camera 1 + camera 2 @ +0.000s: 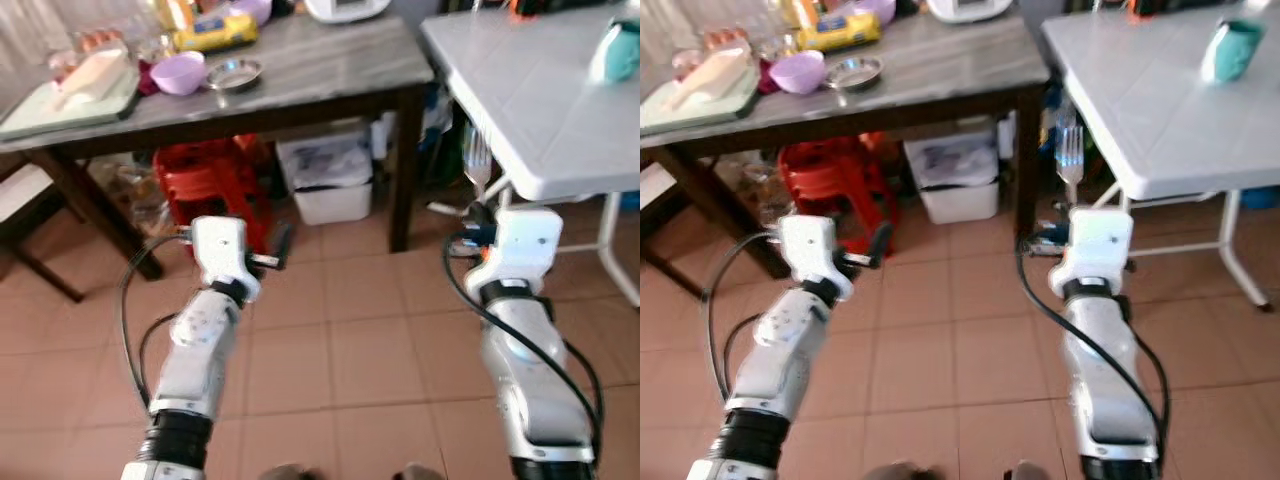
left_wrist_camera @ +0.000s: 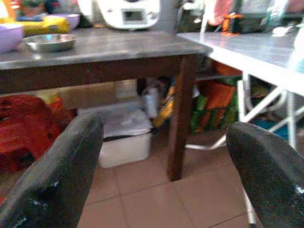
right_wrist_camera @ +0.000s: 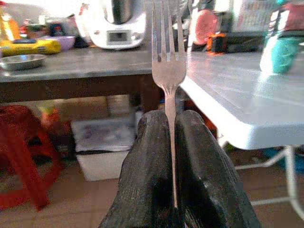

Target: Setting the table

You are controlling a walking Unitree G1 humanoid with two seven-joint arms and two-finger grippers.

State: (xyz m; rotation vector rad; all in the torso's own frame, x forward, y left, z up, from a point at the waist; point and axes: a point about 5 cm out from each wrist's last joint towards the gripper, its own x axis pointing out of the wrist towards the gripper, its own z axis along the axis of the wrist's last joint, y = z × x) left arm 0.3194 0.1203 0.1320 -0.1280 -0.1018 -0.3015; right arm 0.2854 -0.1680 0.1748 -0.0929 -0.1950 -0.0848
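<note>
A silver fork [image 3: 167, 61] stands upright, tines up, with my right gripper [image 3: 171, 118] shut on its handle. In the left eye view the fork [image 1: 478, 160] rises just in front of the near corner of the white folding table [image 1: 540, 110], above the right gripper [image 1: 478, 215]. A teal cup [image 1: 1232, 50] stands on that table at its far right. My left gripper [image 2: 164, 142] is open and holds nothing. It hovers high over the tiled floor, pointing toward the wooden table, where the left gripper [image 1: 272, 248] is higher than the red stool.
A grey-topped wooden table [image 1: 330, 65] on the left carries a purple bowl [image 1: 178, 72], a steel dish [image 1: 234, 73], a yellow packet [image 1: 215, 32] and a tray [image 1: 40, 115]. Under it stand a red stool [image 1: 215, 180] and a white bin [image 1: 325, 180]. Tiled floor lies ahead.
</note>
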